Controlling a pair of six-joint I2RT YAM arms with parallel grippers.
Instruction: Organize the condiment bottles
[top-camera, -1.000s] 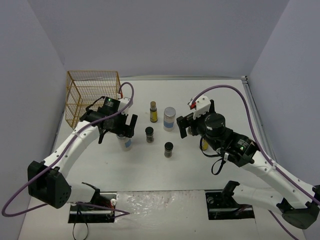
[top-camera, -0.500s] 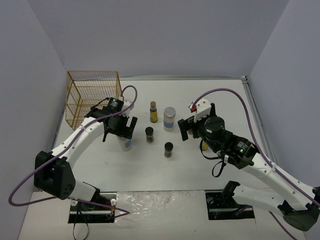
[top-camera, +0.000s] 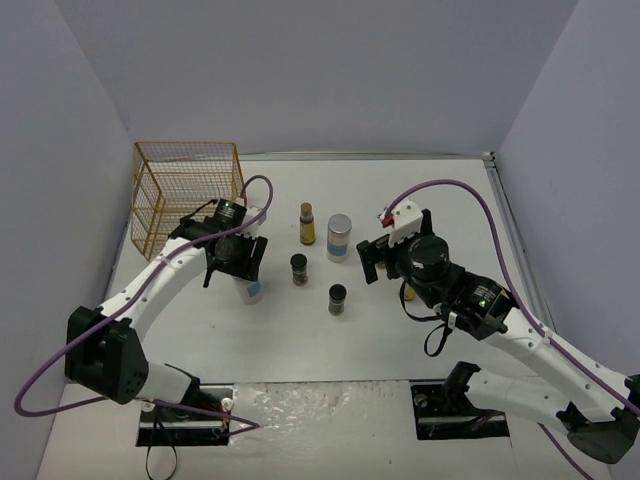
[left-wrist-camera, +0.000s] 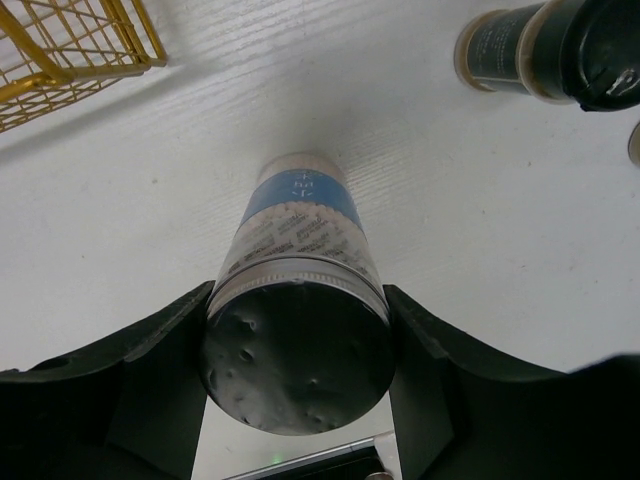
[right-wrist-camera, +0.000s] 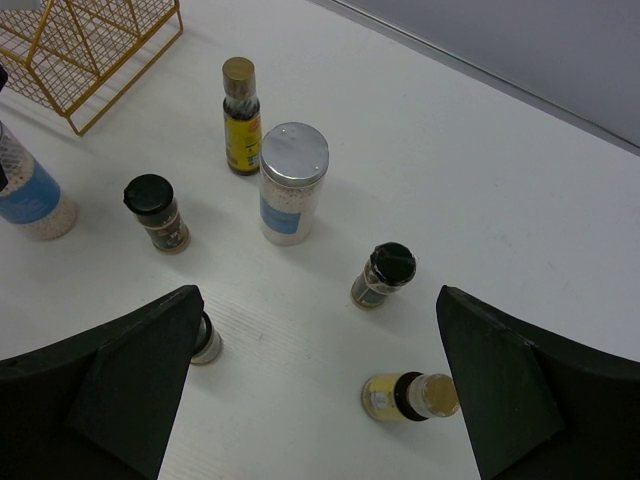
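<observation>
- Fingers (left-wrist-camera: 150, 380) of the left gripper (left-wrist-camera: 297, 330) press both sides of a pale jar (left-wrist-camera: 300, 215) at its silver lid (left-wrist-camera: 295, 370). No gap shows, so I judge it clamped on the jar.
- Gripping high at the lid probably keeps the fingers off the table (left-wrist-camera: 500, 220) and allows a straight lift.
- That jar stands upright near the wire basket (left-wrist-camera: 60, 50), apart from the other bottles, which suggests it goes first.
- Right gripper (right-wrist-camera: 318, 330) hovers with fingers wide apart, holding nothing, likely waiting over the rest.
- Below it are a 2nd pale jar (right-wrist-camera: 293, 180) and, just beside that, an upright yellow bottle (right-wrist-camera: 240, 115). There are also 3 dark jars (right-wrist-camera: 157, 212) (right-wrist-camera: 383, 275) and 1 more yellow bottle standing upright.
- Blue label on the held jar bears white characters and small print, all too blurred to read.
</observation>
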